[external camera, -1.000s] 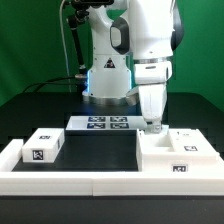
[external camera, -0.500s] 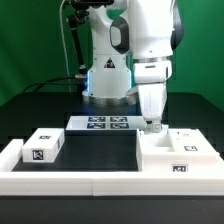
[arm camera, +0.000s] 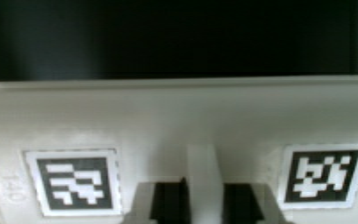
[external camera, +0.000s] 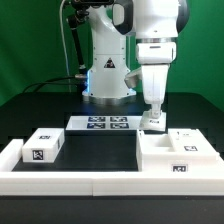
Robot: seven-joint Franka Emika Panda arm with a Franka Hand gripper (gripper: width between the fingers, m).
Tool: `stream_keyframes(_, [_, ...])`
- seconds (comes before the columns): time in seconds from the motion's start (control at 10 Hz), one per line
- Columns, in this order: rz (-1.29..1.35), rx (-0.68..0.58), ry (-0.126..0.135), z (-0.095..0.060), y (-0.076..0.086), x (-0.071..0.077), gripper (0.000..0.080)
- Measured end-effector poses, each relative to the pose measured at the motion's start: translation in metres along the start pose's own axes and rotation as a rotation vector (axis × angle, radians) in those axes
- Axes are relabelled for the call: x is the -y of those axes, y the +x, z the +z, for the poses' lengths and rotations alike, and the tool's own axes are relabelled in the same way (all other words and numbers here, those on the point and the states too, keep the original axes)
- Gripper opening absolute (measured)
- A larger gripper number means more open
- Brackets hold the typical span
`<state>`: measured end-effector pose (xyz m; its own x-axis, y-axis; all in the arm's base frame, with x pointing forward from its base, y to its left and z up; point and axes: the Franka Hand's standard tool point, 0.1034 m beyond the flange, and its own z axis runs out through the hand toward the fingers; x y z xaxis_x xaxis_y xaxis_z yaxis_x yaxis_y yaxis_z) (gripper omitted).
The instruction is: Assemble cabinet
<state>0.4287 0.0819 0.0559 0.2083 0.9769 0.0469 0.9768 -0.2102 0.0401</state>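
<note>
Nearest to me is the low white rail [external camera: 90, 185]. Behind it, a small box part [external camera: 42, 146] sits at the left and the large box body [external camera: 175, 152] at the right. Over the body's far left corner the gripper [external camera: 153, 110] is clenched on a white tagged part [external camera: 153, 122]. In the wrist view its fingers [arm camera: 167, 203] pinch a thin ridge. Farther lies the marker board [external camera: 103, 123].

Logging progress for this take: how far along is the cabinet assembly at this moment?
Done: one door panel looks joined to the cabinet body. In hand: the gripper appears closed on a small tagged white part just above the body's rear edge. Left: seating that part, plus the box part lying apart on the exterior view's left.
</note>
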Motion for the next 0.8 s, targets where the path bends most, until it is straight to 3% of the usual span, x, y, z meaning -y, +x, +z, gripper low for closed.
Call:
stream_keyframes(0.4, [0.015, 0.022, 0.004, -0.011, 0.0, -0.033, 0.0068])
stream_keyframes(0.8, [0.016, 0.022, 0.004, -0.011, 0.001, -0.033, 0.0068])
